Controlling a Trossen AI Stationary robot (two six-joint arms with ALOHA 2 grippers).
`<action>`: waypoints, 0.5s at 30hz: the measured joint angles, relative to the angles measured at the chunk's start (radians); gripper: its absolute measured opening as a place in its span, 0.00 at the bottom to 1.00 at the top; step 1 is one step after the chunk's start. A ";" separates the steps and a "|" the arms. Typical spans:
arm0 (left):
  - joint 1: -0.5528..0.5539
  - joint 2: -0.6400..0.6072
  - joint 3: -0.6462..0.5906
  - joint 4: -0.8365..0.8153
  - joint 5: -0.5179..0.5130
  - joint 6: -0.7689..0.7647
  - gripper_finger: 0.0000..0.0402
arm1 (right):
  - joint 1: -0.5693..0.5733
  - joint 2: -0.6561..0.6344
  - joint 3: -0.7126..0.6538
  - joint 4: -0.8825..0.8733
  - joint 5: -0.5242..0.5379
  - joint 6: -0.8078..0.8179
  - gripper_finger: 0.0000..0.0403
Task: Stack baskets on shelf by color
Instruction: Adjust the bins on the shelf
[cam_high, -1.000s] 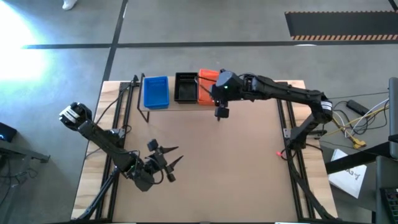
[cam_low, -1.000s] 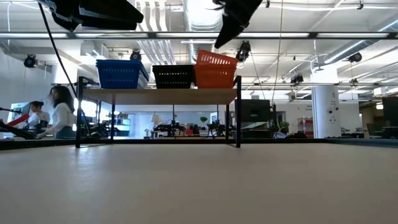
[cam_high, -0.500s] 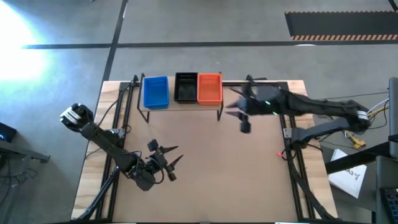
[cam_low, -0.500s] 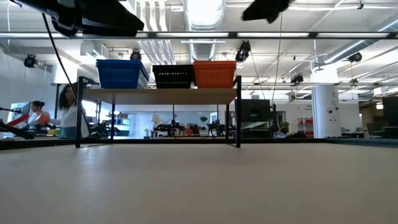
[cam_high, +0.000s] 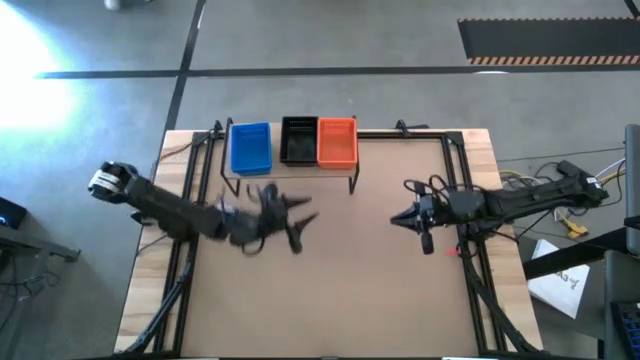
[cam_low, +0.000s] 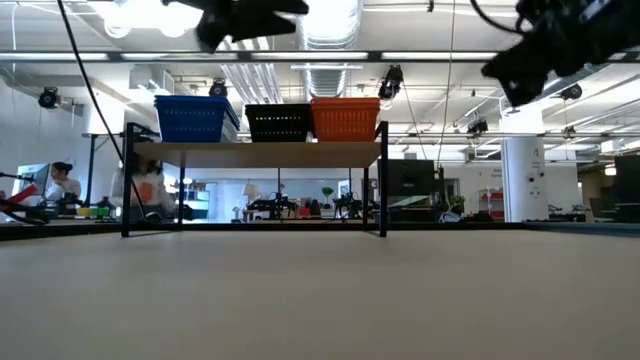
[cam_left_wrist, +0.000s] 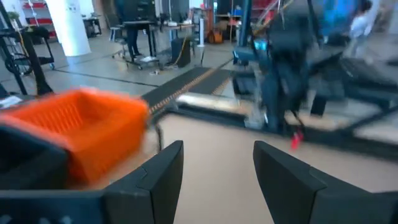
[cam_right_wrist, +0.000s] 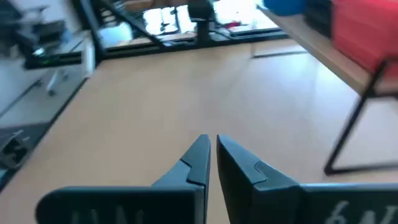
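A blue basket (cam_high: 250, 148), a black basket (cam_high: 298, 141) and an orange basket (cam_high: 337, 141) stand side by side on the shelf (cam_low: 255, 154) at the table's far edge, bottoms on its plank. My left gripper (cam_high: 303, 222) hangs open above the table, just in front of the shelf, with nothing between its fingers; in its wrist view the orange basket (cam_left_wrist: 81, 134) lies close ahead. My right gripper (cam_high: 393, 218) is shut and empty near the table's right edge, pointing toward the table's left.
Bare tabletop (cam_high: 340, 290) stretches from the shelf to the near edge. Black rails run along both table sides, with a small red piece (cam_high: 447, 247) by the right rail. Cables and papers lie on the floor at right. People stand in the room beyond.
My right gripper has let go of the orange basket and drawn back toward the table's right edge. The basket, tilted before, now stands level on the shelf. My left gripper has swung up from the near left toward the shelf.
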 joint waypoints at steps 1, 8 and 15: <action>0.056 -0.029 0.031 -0.051 0.062 0.000 0.45 | 0.014 -0.005 -0.034 0.035 0.031 0.011 0.05; 0.468 -0.054 0.383 -0.750 0.323 -0.052 0.36 | 0.070 0.011 -0.219 0.340 0.141 0.056 0.04; 0.722 0.086 0.531 -0.980 0.487 -0.017 0.19 | 0.072 0.051 -0.319 0.576 0.144 0.067 0.04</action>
